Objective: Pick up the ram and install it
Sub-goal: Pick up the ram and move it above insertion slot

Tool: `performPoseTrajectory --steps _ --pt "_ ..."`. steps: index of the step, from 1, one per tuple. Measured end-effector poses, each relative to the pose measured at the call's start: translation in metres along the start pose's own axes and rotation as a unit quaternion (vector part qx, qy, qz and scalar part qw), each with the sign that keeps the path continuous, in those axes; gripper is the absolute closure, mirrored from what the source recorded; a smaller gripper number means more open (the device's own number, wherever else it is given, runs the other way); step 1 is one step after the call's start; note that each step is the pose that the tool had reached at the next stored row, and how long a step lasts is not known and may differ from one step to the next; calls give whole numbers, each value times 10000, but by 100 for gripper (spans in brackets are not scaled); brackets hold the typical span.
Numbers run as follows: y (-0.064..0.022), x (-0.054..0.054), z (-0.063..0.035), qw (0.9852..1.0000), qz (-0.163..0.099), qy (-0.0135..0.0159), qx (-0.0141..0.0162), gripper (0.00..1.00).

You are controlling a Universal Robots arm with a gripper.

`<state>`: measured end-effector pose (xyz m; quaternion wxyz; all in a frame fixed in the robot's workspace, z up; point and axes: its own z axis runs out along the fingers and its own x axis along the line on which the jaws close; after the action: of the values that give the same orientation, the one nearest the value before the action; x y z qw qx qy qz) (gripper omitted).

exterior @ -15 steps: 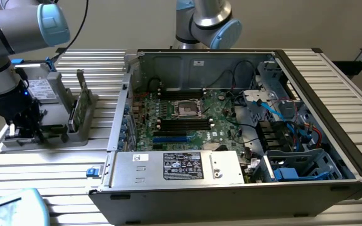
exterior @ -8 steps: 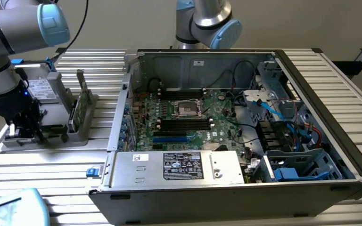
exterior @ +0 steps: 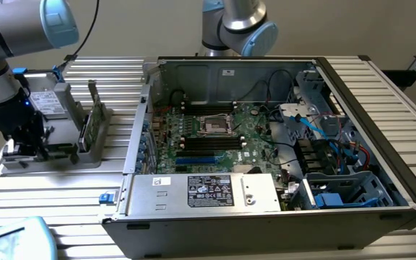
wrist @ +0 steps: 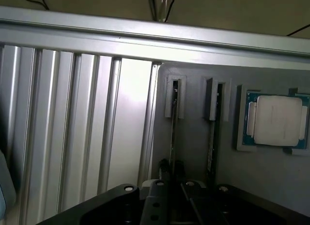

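1. Claw placement: down low on gray holder, right at middle of ram.
2. Grip: cannot tell whether pinching ram.
3. Ram location: standing on edge in holder slot, running straight ahead from claw, far end tucked into slot's end bracket.
4. Second stick: parallel to ram, just beside it, one slot over from claw.
5. Silver CPU chip: flat in own pocket of holder, out past second stick, ahead of claw.
6. Ribbed metal table: under holder, spreading away on claw's opposite side.
7. Open computer case: well apart from claw, toward exterior view's right, lying on same table.
8. Motherboard: flat inside case, with long black slots near its middle, far from claw.
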<state>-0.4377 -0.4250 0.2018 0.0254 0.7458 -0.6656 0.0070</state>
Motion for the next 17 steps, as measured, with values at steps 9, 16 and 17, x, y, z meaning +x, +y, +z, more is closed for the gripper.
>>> performPoseTrajectory --steps 9,16,17 --pt "5 9 -205 10000 -1 -3 -22 86" --pt "-44 30 -523 10000 -4 -9 -74 86" --pt "-63 34 -568 10000 -4 -10 -84 86"
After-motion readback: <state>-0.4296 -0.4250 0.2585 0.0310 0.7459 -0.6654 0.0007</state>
